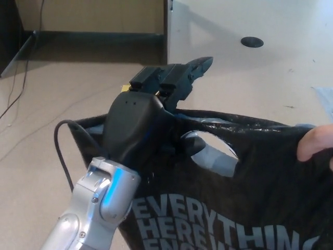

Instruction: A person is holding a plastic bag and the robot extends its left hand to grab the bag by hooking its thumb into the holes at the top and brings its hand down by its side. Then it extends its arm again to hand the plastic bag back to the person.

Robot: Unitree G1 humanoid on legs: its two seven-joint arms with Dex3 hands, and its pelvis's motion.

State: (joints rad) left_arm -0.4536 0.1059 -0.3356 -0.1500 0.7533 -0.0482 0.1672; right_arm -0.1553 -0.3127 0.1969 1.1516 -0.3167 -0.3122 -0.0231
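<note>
A black plastic bag (250,187) with grey lettering fills the lower right of the head view. Its top has a cut-out handle hole (217,158). My left hand (139,122) reaches in from the lower left, and its thumb (191,144) is hooked through that hole. The two fingers (182,78) stick out straight above the bag's rim, so the rim lies between thumb and fingers. A person's hand (316,143) grips the bag's top edge at the far right. My right hand does not show.
A pale table top (291,78) with a round black grommet (252,42) lies behind the bag. A black cable (61,151) loops off my left wrist. Tan floor, a dark baseboard (99,37) and a small yellow patch (125,88) lie to the left.
</note>
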